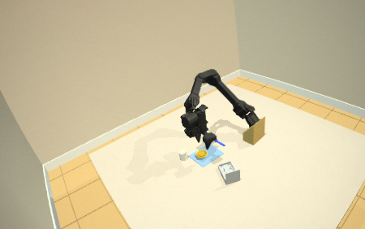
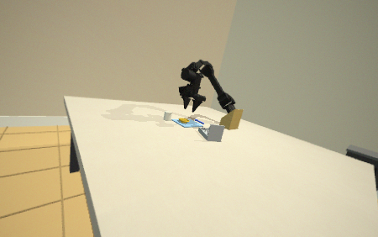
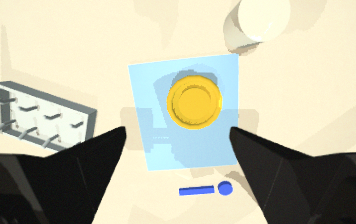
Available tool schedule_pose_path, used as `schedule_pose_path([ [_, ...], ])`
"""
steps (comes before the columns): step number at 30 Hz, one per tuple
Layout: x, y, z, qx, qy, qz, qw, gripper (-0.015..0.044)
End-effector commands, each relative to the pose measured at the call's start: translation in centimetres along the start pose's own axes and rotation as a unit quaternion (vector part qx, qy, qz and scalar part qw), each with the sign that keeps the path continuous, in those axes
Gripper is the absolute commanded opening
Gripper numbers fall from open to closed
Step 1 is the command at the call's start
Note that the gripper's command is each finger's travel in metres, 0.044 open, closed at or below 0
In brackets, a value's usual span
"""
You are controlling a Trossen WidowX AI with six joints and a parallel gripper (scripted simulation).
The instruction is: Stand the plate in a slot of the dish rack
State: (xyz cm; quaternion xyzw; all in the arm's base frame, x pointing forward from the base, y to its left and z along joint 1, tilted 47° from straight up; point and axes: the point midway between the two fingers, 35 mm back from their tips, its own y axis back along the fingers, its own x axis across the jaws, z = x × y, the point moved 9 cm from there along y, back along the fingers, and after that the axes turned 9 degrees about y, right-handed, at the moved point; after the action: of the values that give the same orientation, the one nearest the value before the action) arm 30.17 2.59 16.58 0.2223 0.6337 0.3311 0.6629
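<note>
The plate [image 3: 194, 102] is a round, glossy yellow disc with a raised rim and ringed centre, lying flat on a thin pale-blue square mat [image 3: 150, 90]. It sits directly below the pincer [image 3: 177, 145], slightly ahead of the gap between the two dark, wedge-shaped fingers. The pincer hangs above it, spread wide and holding nothing. The arm [image 1: 227, 91] arches up from its base beside a tan block [image 1: 255, 131] and bends down, wrist pointing at the table [image 2: 210, 189]. The grey dish rack [image 3: 47, 120] — a boxy frame with short pegs — lies to one side of the pincer. The wrist view best shows its pegs, and a small blue spoon-like stick [image 3: 205, 190] just beside the mat. The exterior view alone shows the pincer's height over the plate. A white cylindrical cup [image 3: 262, 17] stands beyond the mat.
</note>
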Motion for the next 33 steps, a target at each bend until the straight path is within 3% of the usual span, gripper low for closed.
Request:
schedule_pose_path([
  [1,-0.9,-1.3,1.2,0.034,0.046,-0.018,0.998,0.0400],
  [33,-1.4,-5.6,1.1,0.040,0.055,-0.021,0.997,0.0400],
])
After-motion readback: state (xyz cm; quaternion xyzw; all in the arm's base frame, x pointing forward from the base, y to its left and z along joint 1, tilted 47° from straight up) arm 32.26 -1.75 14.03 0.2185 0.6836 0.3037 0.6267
